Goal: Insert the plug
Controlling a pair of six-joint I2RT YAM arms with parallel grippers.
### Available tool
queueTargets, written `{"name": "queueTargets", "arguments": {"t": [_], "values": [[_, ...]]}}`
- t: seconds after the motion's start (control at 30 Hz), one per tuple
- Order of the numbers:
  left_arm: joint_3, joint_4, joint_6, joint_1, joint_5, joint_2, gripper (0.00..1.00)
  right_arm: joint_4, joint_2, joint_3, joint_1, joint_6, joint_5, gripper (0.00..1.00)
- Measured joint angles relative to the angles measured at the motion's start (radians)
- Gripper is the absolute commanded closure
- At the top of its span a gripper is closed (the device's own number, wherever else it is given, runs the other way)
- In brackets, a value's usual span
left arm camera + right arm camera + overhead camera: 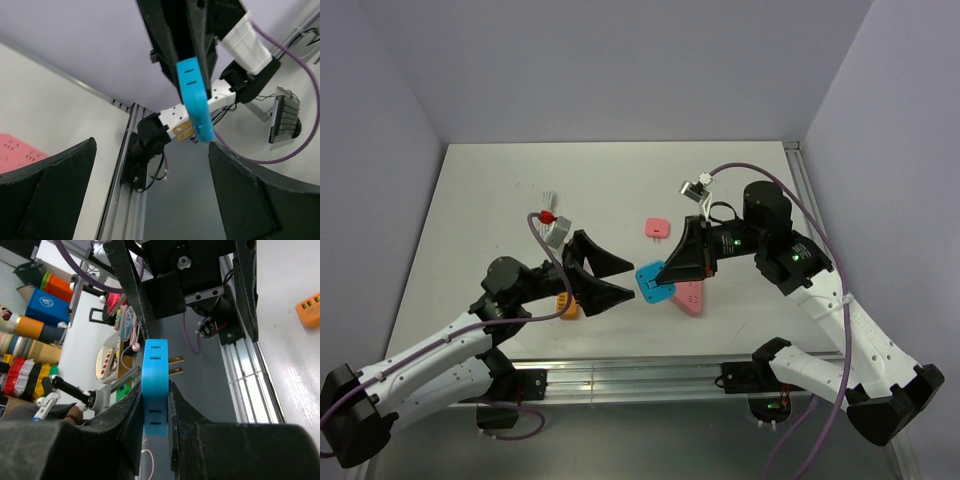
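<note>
The bright-blue plug is clamped edge-on in my right gripper, held in the air just left of the pink triangular socket block. In the right wrist view the plug sits between the black fingers with its two metal prongs pointing right. My left gripper is open and empty, facing the plug from the left with a gap between. In the left wrist view the plug hangs ahead between my spread fingers; the socket block shows at the left.
A pink square plug lies on the white table behind the grippers. White fork-like things lie further back left. An orange block sits under the left arm. A grey camera with a red tip sits on the left arm.
</note>
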Motion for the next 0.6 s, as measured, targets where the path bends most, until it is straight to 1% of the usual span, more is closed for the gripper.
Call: {"name": "queueTargets", "arguments": {"t": [0.13, 0.17, 0.27, 0.3, 0.33, 0.37, 0.43, 0.47, 0.53, 0.57, 0.6], "values": [[0.013, 0.106, -0.021, 0.0, 0.047, 0.041, 0.02, 0.065, 0.0, -0.027, 0.017, 0.055, -0.008, 1.0], [0.018, 0.138, -0.031, -0.001, 0.064, 0.058, 0.06, 0.073, 0.001, -0.034, 0.02, 0.064, -0.008, 1.0], [0.026, 0.199, -0.053, -0.005, 0.097, 0.092, 0.12, 0.092, 0.005, -0.046, 0.027, 0.085, -0.008, 1.0], [0.029, 0.212, -0.059, -0.007, 0.108, 0.101, 0.18, 0.1, 0.009, -0.047, 0.03, 0.091, -0.008, 1.0], [0.031, 0.223, -0.062, -0.01, 0.116, 0.111, 0.21, 0.107, 0.013, -0.047, 0.032, 0.093, -0.008, 1.0], [0.033, 0.229, -0.065, -0.013, 0.122, 0.116, 0.3, 0.111, 0.018, -0.047, 0.034, 0.095, -0.007, 1.0], [0.033, 0.241, -0.074, -0.016, 0.136, 0.121, 0.37, 0.116, 0.027, -0.046, 0.035, 0.095, -0.007, 1.0], [0.035, 0.242, -0.076, -0.018, 0.139, 0.122, 0.45, 0.117, 0.032, -0.046, 0.036, 0.095, -0.007, 1.0], [0.039, 0.241, -0.08, -0.022, 0.147, 0.125, 0.56, 0.119, 0.043, -0.046, 0.037, 0.095, -0.007, 1.0], [0.041, 0.239, -0.077, -0.023, 0.149, 0.125, 0.68, 0.119, 0.05, -0.046, 0.037, 0.097, -0.012, 1.0], [0.041, 0.233, -0.08, -0.023, 0.15, 0.125, 0.75, 0.119, 0.055, -0.044, 0.037, 0.096, -0.015, 1.0]]}}
